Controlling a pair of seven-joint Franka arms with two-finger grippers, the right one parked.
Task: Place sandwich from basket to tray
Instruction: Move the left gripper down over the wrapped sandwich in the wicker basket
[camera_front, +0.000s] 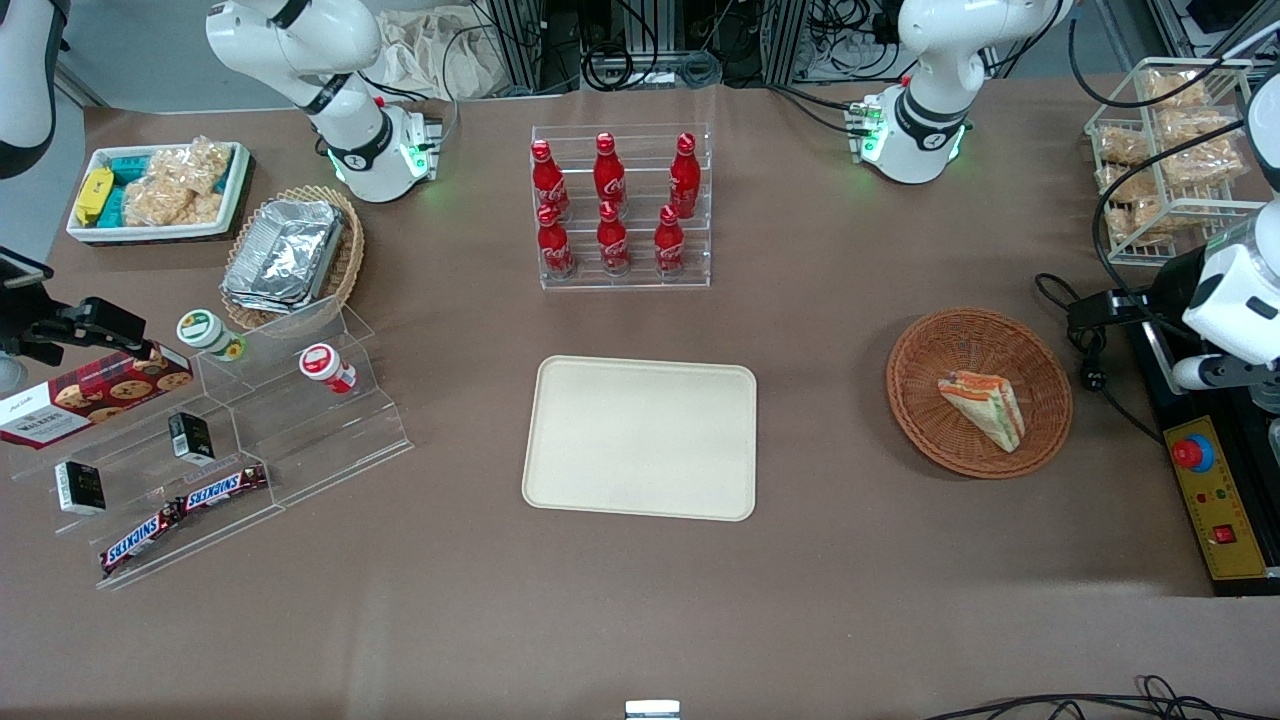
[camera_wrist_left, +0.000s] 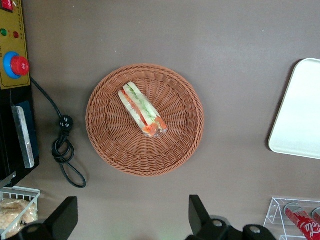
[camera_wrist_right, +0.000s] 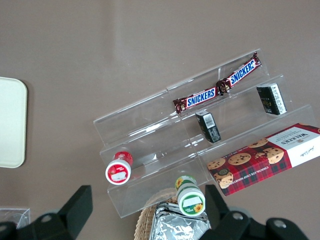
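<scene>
The sandwich (camera_front: 983, 408) (camera_wrist_left: 142, 110), a wrapped wedge of white bread with green and red-orange layers, lies in the round reddish-brown woven basket (camera_front: 925, 345) (camera_wrist_left: 107, 145). The cream tray (camera_front: 640, 437) (camera_wrist_left: 300, 115) lies flat and bare at the table's middle, beside the basket toward the parked arm's end. My gripper (camera_wrist_left: 131, 215) hangs high above the table, open with nothing between its black fingers (camera_wrist_left: 198, 212). It is over bare tabletop just beside the basket's rim, a little farther from the front camera than the basket.
A clear rack of red cola bottles (camera_front: 620, 205) (camera_wrist_left: 300, 220) stands farther back than the tray. A yellow control box with a red stop button (camera_front: 1215, 500) (camera_wrist_left: 14, 65) and a looped black cable (camera_wrist_left: 65, 150) lie by the basket. A wire rack of bagged snacks (camera_front: 1165, 160) stands at the table's corner.
</scene>
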